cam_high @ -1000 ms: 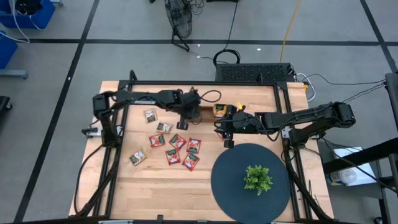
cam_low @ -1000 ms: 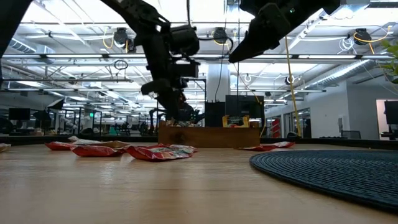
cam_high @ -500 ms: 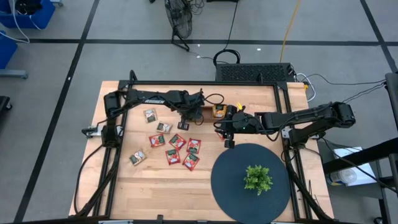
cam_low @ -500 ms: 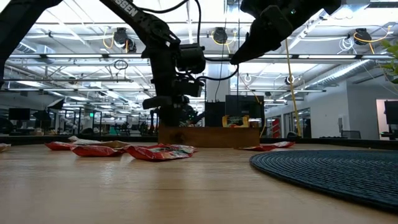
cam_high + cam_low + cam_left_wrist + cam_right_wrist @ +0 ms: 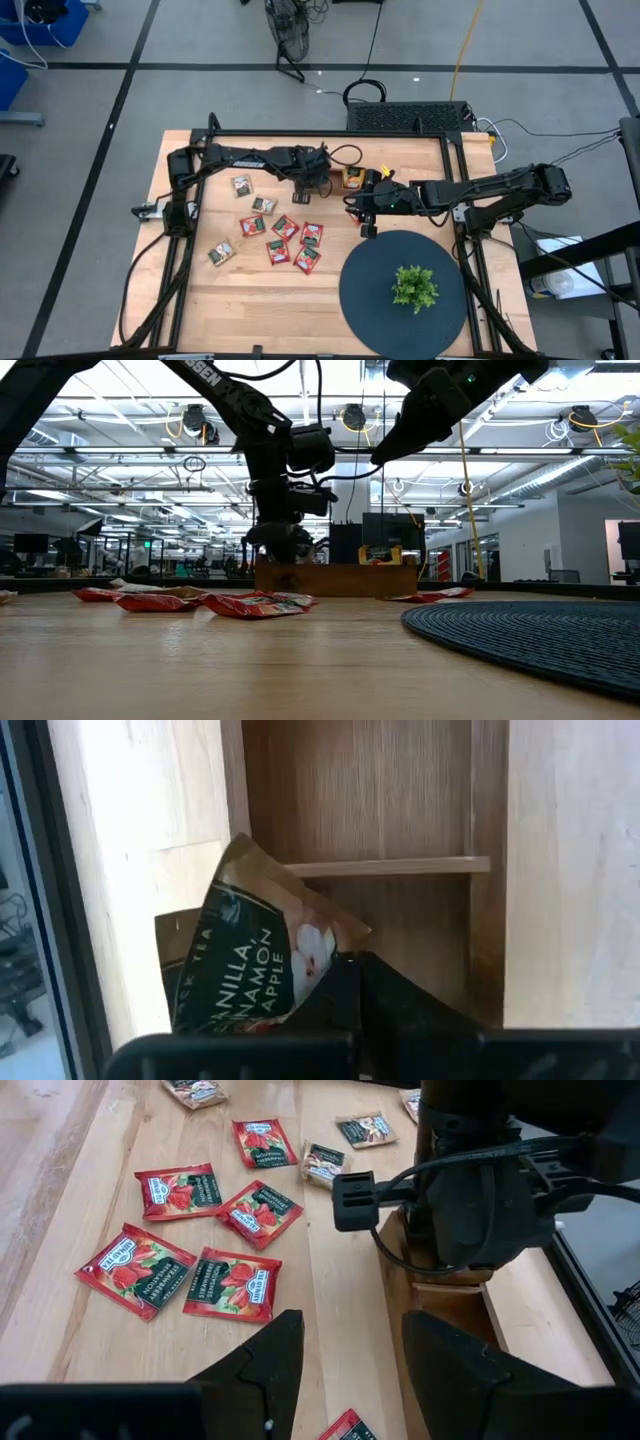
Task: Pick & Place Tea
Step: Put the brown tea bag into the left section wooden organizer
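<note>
Nearest the low camera, at lower right of that frame, lies a dark round mat [image 5: 530,635] on the bench [image 5: 200,670], and in the high view a small green plant [image 5: 414,286] sits on it. Left of centre in the high view, loose tea sachets [image 5: 285,227] lie scattered flat (mostly red, a few grey-green). Farther back at upper centre stands the wooden tray [image 5: 335,180]. Over its left end the left pincer [image 5: 304,184] is closed on one grey-green sachet [image 5: 255,955], holding it above a tray compartment. Just right of the tray the right pincer [image 5: 363,210] hangs with fingers [image 5: 455,1365] spread apart and empty.
</note>
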Motion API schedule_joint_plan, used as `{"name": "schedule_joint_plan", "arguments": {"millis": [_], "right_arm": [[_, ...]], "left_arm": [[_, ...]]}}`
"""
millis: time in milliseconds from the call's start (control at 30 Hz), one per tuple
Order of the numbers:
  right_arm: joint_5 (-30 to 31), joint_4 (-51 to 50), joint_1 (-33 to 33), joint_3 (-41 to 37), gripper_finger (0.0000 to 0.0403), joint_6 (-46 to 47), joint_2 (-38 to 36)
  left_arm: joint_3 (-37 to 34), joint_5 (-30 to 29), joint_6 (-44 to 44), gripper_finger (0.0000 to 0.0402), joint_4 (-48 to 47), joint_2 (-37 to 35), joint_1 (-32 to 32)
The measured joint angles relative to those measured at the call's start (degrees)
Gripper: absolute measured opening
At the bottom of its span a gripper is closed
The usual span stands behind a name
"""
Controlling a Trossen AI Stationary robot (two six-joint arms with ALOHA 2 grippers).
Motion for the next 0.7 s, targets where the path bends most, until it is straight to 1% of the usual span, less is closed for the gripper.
{"name": "schedule_joint_plan", "arguments": {"millis": [167, 333, 467, 567, 700], "right_arm": [[0.0, 0.0, 0.0, 0.0, 0.0155, 0.0, 0.0], [0.0, -0.1, 0.0, 0.0, 0.0155, 0.0, 0.0], [0.0, -0.2, 0.0, 0.0, 0.0155, 0.1, 0.0], [0.0, -0.3, 0.0, 0.0, 0.0155, 0.5, 0.0], [0.0, -0.7, 0.0, 0.0, 0.0155, 0.9, 0.0]], "left_arm": [[0.0, -0.1, -1.0, 0.0013, -0.1, 0.0, -1.0], [0.0, -0.7, 0.2, 0.0007, -0.2, 0.0, -2.2], [0.0, -5.4, 1.1, 0.0003, -0.2, -0.1, -3.0], [0.0, -9.5, 1.1, 0.0015, -0.2, -0.4, -3.7], [-0.1, -10.7, 0.6, 0.0034, 0.4, -2.8, -4.8]]}}
